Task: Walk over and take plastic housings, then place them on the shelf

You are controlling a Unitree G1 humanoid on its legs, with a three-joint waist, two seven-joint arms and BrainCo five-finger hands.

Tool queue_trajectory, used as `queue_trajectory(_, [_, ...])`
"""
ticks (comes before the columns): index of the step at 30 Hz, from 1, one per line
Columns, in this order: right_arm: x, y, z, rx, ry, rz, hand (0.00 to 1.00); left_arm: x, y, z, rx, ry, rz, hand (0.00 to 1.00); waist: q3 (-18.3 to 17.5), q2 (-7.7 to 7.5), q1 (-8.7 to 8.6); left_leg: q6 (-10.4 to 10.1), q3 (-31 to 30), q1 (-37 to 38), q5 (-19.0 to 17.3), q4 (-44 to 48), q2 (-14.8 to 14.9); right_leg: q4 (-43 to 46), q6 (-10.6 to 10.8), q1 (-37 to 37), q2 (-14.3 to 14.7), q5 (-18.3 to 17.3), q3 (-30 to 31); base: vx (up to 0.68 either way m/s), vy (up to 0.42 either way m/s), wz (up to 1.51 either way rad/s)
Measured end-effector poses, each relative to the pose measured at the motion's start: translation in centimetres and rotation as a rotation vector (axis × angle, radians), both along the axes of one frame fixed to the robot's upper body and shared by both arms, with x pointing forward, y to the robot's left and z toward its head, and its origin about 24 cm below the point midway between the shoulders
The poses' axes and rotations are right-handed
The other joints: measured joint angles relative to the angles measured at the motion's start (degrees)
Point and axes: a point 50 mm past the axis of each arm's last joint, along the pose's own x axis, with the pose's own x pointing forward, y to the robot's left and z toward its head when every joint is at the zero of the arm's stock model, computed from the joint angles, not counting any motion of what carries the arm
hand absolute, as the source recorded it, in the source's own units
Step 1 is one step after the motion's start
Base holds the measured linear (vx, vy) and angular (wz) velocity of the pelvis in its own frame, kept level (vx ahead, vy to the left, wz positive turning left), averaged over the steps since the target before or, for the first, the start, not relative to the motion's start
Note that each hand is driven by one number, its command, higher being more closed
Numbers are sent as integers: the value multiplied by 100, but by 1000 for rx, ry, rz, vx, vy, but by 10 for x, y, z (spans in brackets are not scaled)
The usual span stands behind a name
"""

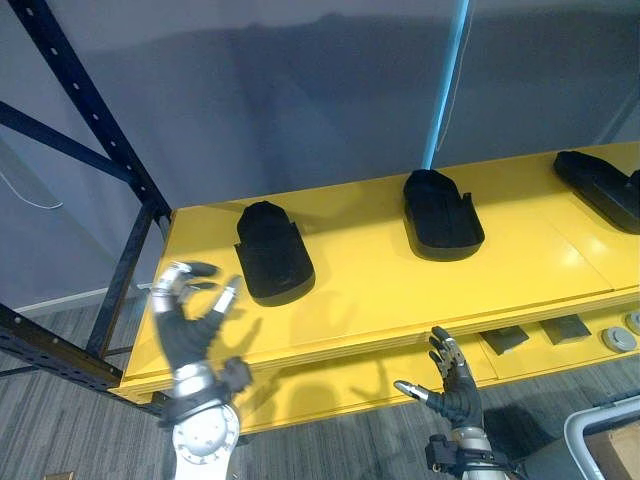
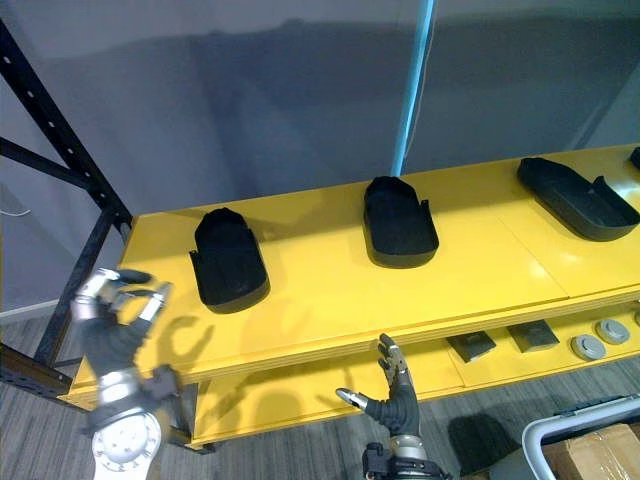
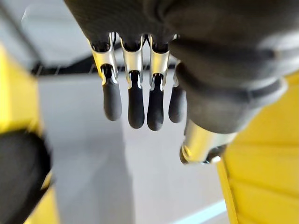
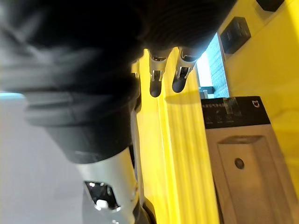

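Facing yellow shelf [image 1: 380,300]. Held left hand [image 1: 186,332] raised at front-left edge, fingers spread, empty; found leftmost housing [image 1: 272,255] lying on shelf just beyond and right of it, long axis front to back. Held right hand [image 1: 455,393] low below edge, open, empty, well short of middle housing [image 1: 440,215]. Judged left hand nearer.

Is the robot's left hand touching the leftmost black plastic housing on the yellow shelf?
Apart. The right eye view shows a strip of bare yellow shelf between the open left hand and the leftmost black plastic housing.
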Motion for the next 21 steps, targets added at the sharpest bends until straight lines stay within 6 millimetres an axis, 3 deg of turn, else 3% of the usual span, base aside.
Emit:
queue_trajectory(5, [10,9,9,11,-53,35,0,16,-8,-19,-18,86,-65,100,264,-195,-11,32,158,-396,147,23,66,12,-80,-506,72,255,189,-54,3,-17])
queue_trajectory(8, [13,13,13,18,-80,42,0,28,-12,-15,-2,70,-82,100,454,-301,-9,21,222,-580,169,23,93,13,-93,-738,105,302,290,-47,4,-14])
queue_trajectory(12, [18,14,18,16,-104,32,0,49,-14,-9,-21,52,-79,100,709,-336,-28,20,329,-678,193,25,96,15,-92,-910,119,332,419,-3,14,-15])
queue_trajectory(21, [21,14,21,17,-120,18,0,69,-11,8,-87,-6,-63,100,931,-338,-116,9,416,-739,182,25,111,8,-82,-1025,142,343,474,21,16,-5])
